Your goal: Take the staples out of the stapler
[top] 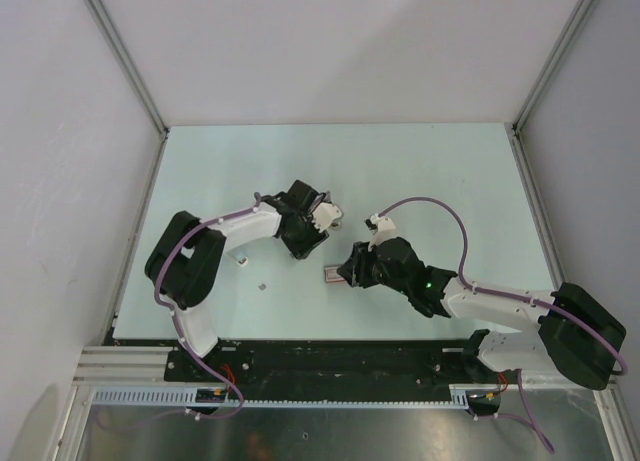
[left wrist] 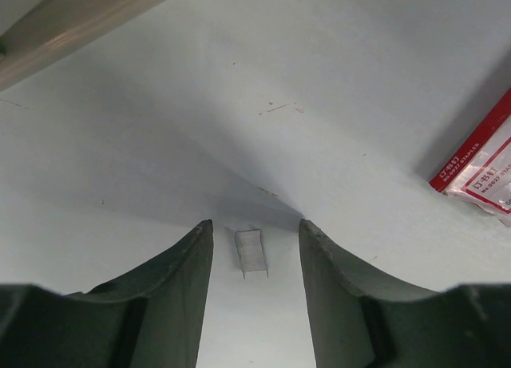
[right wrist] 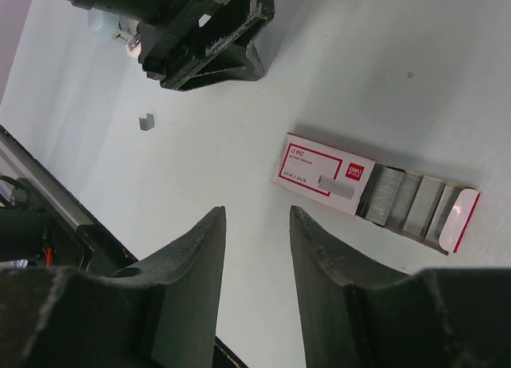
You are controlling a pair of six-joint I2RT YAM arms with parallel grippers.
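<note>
Between the left gripper's [left wrist: 255,224] fingers [left wrist: 185,282], which stand apart, a short strip of staples [left wrist: 251,251] lies on the table [left wrist: 263,89], touching neither finger. The stapler [left wrist: 477,167] shows in that wrist view only as a red-and-white corner at the right edge, near the gripper but clear of it. The right gripper [right wrist: 257,212] also has its jaws spread, and it hovers above the table surface. Just beyond its fingers [right wrist: 321,260] and off to one side lies the stapler [right wrist: 375,194], flat on the table and touched by neither arm. It is a red-and-white sleeve [right wrist: 315,170] with a tray [right wrist: 415,204] drawn out of one end. Rows of grey staples show in the tray, whose outer end is red and white. A small grey strip [right wrist: 335,186] rests on top of the stapler's sleeve, beside the printed label. From above, the stapler sits between the two grippers, just beside the right one's tips. A loose staple piece [right wrist: 146,122] lies well apart from the stapler, on its left-arm side. A small speck [top: 241,262] lies farther from the stapler again, too small to identify
</note>
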